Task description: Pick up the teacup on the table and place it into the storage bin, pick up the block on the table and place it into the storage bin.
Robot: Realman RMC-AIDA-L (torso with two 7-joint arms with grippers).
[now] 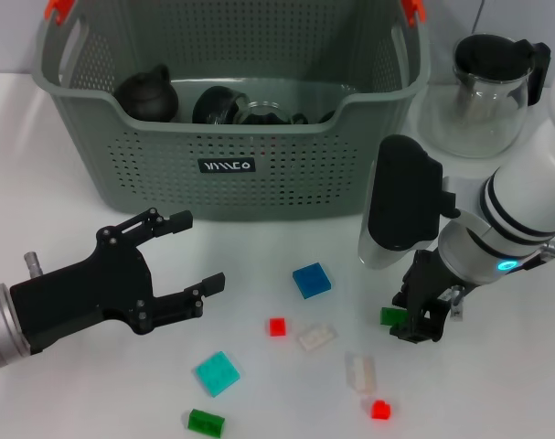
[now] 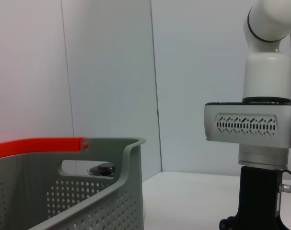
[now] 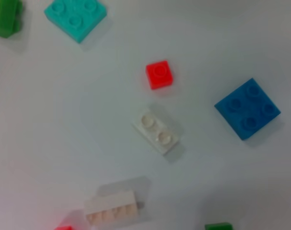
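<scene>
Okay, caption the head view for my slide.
Right end effector descends on a green block near the storage bin; left end effector open.

Bright, even overhead light across my white table. Soft short shadows under blocks, faint. Mild glare on glass pitcher. My right wrist view soft, slightly blurred; head view crisp.

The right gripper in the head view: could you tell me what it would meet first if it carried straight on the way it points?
The right gripper points down at the table, with a small green block at its fingers; it would probably touch that first, though depth is unclear.
</scene>
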